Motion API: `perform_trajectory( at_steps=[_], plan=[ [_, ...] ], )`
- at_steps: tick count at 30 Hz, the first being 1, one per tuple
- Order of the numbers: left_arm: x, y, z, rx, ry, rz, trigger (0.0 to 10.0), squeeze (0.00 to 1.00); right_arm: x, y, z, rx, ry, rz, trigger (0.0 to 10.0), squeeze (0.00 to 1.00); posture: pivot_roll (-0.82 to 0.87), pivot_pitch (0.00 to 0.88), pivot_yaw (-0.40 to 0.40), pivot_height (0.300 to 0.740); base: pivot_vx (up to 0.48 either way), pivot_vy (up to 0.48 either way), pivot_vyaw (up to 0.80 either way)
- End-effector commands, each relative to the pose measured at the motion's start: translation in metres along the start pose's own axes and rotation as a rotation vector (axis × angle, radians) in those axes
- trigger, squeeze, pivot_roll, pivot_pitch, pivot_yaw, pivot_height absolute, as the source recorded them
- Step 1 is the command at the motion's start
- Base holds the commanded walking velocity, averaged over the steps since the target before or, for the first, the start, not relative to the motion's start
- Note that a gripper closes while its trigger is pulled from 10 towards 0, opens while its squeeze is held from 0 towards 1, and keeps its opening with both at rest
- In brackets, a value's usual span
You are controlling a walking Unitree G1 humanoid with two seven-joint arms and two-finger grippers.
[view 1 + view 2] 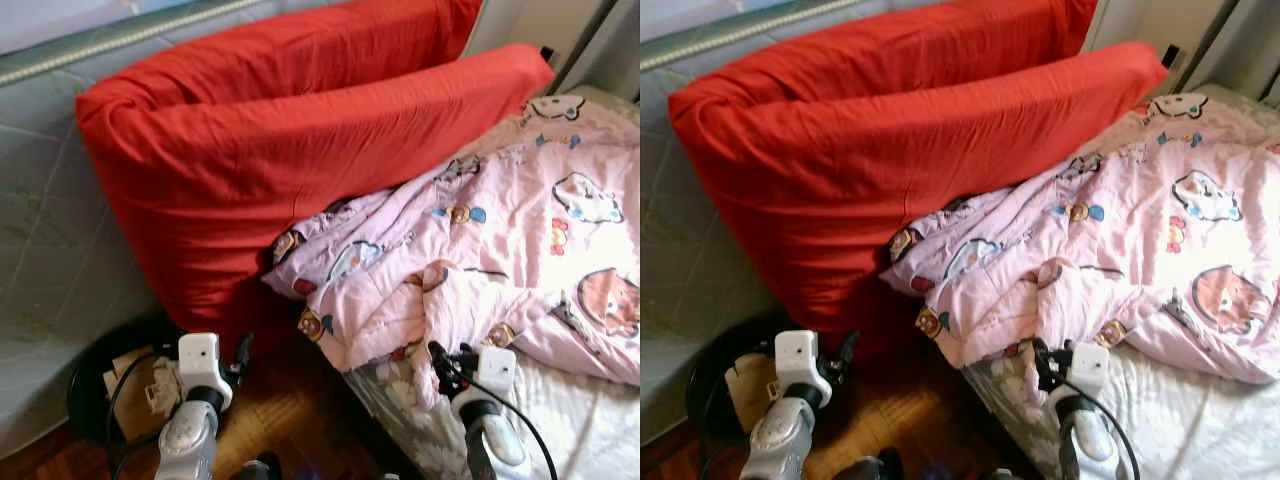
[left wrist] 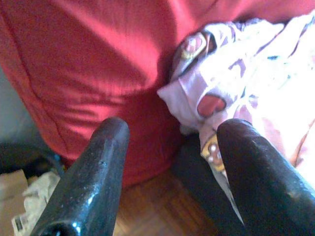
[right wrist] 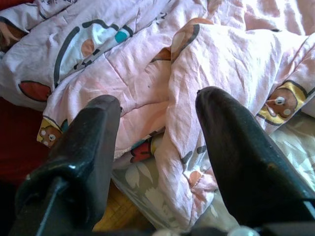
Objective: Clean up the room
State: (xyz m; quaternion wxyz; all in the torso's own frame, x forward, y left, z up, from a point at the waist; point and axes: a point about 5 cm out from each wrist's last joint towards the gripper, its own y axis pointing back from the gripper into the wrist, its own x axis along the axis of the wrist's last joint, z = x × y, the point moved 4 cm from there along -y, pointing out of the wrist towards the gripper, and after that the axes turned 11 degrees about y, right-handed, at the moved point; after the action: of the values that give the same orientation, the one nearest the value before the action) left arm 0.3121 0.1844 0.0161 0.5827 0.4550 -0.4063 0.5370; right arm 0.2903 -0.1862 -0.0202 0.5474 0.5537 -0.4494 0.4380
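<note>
A crumpled pink quilt (image 1: pixel 500 240) with cartoon prints lies heaped on the bed, its edge hanging over the mattress side. A large red folded mattress leans against the wall behind it. My right gripper (image 1: pixel 443 362) is low at the bed's edge, open, its fingers (image 3: pixel 246 152) just short of a quilt fold (image 3: pixel 197 98), with nothing between them. My left gripper (image 1: pixel 240 352) is raised over the wooden floor, open, pointing at the red folded mattress and the quilt's corner (image 2: pixel 206 93).
A round black bin (image 1: pixel 115 385) with cardboard and paper scraps stands on the wooden floor (image 1: pixel 290 415) at the left. The mattress (image 1: pixel 580 420) has a grey floral sheet. A quilted grey wall panel (image 1: pixel 50 230) runs behind the folded mattress.
</note>
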Motion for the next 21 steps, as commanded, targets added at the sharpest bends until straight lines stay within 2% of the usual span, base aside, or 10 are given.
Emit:
perform_trajectory(
  at_steps=[1, 5, 21],
  plan=[
    [-0.005, 0.004, 0.001, -0.001, 0.012, -0.013, 10.0, 0.00, 0.001, 0.003, -0.001, 0.000, 0.001, 0.021, 10.0, 0.00, -0.02, 0.163, -0.015, 0.740, 0.000, 0.000, 0.00],
    [-0.004, 0.004, 0.003, -0.002, 0.013, -0.012, 10.0, 0.00, 0.005, 0.003, -0.005, 0.021, 0.023, 0.044, 10.0, 0.00, -0.02, 0.155, -0.018, 0.740, 0.000, 0.000, 0.00],
    [-0.004, 0.005, 0.000, -0.002, 0.009, -0.025, 10.0, 0.00, 0.017, -0.002, -0.013, -0.011, 0.022, 0.074, 10.0, 0.00, -0.01, 0.166, -0.021, 0.740, 0.295, 0.000, 0.00]
  ],
)
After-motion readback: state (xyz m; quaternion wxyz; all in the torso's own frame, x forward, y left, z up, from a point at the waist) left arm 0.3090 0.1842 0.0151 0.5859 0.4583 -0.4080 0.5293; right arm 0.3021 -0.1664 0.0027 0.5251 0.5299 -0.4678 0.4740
